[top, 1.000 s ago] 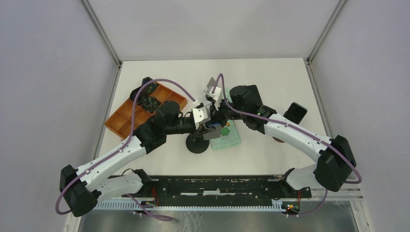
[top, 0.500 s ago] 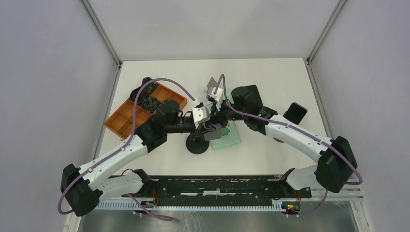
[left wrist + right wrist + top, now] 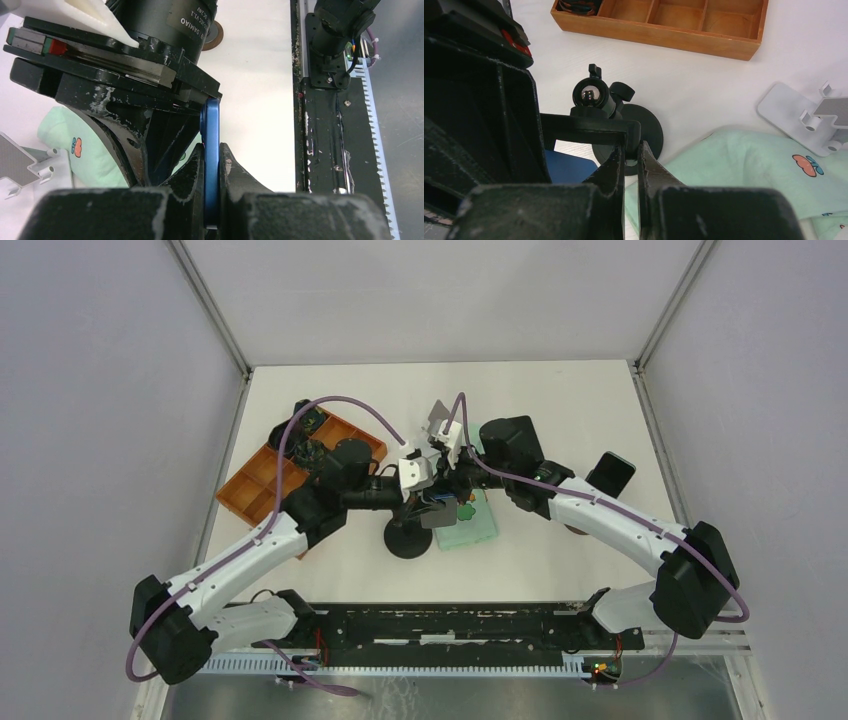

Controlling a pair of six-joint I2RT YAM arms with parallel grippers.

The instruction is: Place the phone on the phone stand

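Left tool [image 3: 212, 156] pinches phone [image 3: 210, 125] edge-on; right tool [image 3: 629, 154] clamps phone stand [image 3: 592, 96].

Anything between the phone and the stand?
Nothing loose. The left hand holds the phone beside the stand; only the right hand, pinching a black bracket by it, sits close.

You see a smooth, glossy blue phone [image 3: 211, 140] edge, a matt black phone stand [image 3: 651, 127], probably plastic, a wooden tray [image 3: 659, 37], soft mint cloth [image 3: 744, 165], and a smooth white table [image 3: 704, 85].
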